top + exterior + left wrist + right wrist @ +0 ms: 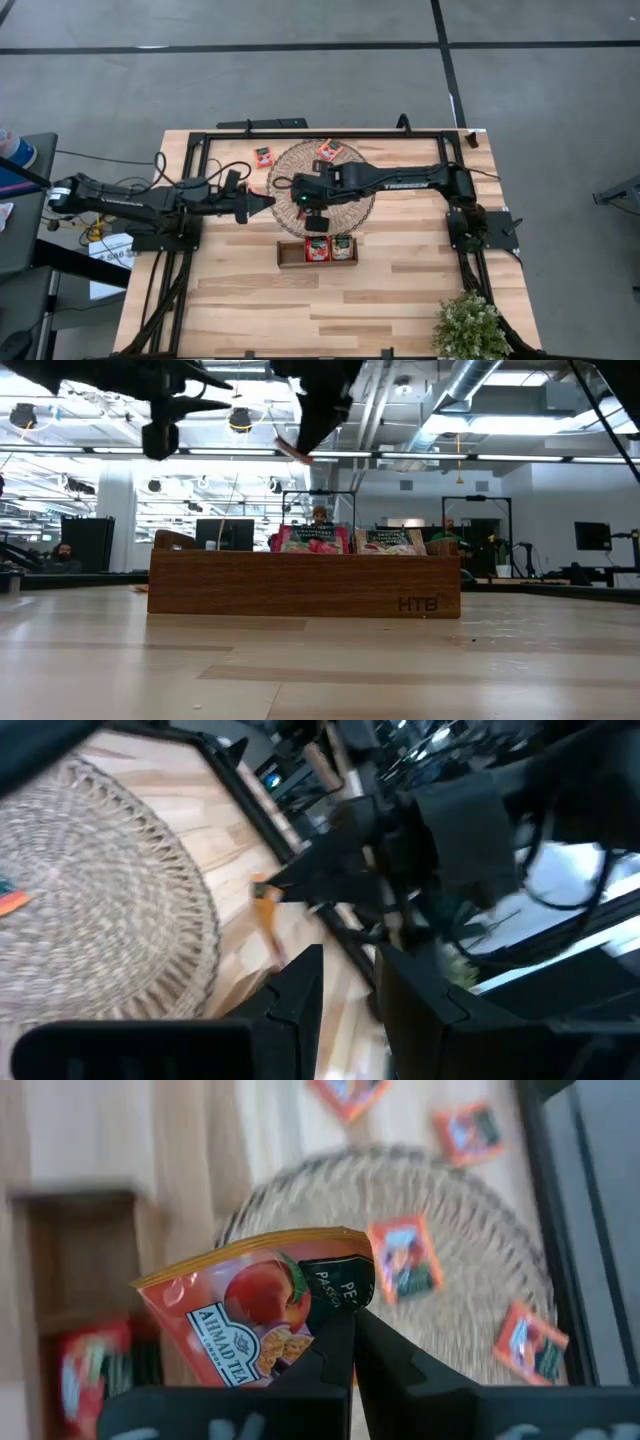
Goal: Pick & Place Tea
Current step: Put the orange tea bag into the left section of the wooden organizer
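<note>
Right gripper (350,1342) clamped on an orange peach tea sachet (255,1315), mid-frame over the woven mat (352,212). Left gripper (268,201) just left, fingers probably slightly apart, empty.

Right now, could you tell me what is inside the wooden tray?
The wooden tray holds one red and one pale beige tea sachet, standing in its middle and right compartments. The left compartment looks empty. The low view hides their lower halves behind the tray wall.

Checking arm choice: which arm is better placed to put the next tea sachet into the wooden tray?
The right. Its hand is shut on an orange tea sachet and hangs near the wooden tray, which has an empty compartment. The left hand sits beside the woven mat, holding nothing visible.
</note>
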You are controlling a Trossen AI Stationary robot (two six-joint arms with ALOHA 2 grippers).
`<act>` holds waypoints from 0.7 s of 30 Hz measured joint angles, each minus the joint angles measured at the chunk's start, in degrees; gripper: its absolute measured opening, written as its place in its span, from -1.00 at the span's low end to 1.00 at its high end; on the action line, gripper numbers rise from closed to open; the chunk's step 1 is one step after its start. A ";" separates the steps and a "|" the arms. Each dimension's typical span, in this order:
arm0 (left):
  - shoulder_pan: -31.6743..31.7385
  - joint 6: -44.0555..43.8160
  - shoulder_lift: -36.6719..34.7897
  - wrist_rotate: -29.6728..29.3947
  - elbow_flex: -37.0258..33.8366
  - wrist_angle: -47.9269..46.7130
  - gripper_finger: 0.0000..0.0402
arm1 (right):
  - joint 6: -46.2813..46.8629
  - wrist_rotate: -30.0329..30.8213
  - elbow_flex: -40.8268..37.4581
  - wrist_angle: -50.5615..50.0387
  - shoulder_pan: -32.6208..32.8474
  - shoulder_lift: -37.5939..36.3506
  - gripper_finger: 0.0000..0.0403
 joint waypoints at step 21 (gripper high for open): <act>0.02 2.46 18.02 1.36 11.34 -1.80 -0.57 | -0.62 -0.50 0.57 -1.58 0.90 -1.17 -1.00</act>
